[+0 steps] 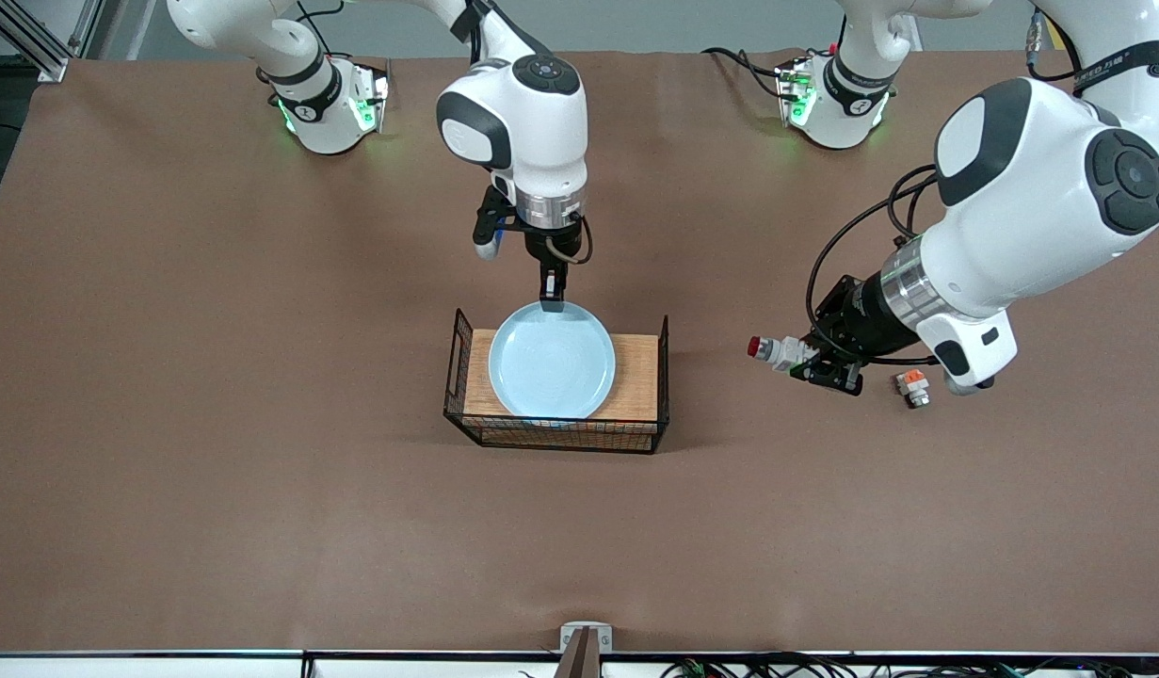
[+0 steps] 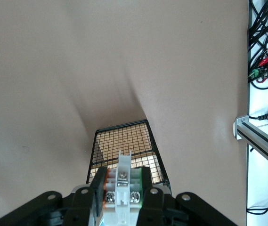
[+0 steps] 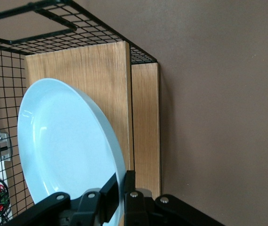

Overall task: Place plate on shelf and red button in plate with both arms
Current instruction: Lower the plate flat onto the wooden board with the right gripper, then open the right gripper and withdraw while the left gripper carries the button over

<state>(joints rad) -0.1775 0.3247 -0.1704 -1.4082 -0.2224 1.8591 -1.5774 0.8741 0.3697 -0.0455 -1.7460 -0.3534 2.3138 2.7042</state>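
Note:
The pale blue plate (image 1: 552, 361) hangs tilted over the wooden top (image 1: 635, 377) of the black wire basket (image 1: 560, 435). My right gripper (image 1: 553, 299) is shut on the plate's rim at the side toward the robots' bases. In the right wrist view the gripper (image 3: 124, 182) pinches the edge of the plate (image 3: 68, 146) above the wood (image 3: 101, 80). My left gripper (image 1: 807, 360) is shut on the red button (image 1: 770, 350) over bare table, red cap pointing at the basket. In the left wrist view the gripper (image 2: 123, 182) clamps the button's white body (image 2: 123, 176), with the basket (image 2: 124, 139) ahead.
A white piece with an orange-red block (image 1: 911, 386) lies on the table under the left arm's wrist. The brown table mat (image 1: 259, 471) spreads wide around the basket. An aluminium rail (image 2: 261, 139) and cables (image 2: 265, 61) line the table's edge nearest the front camera.

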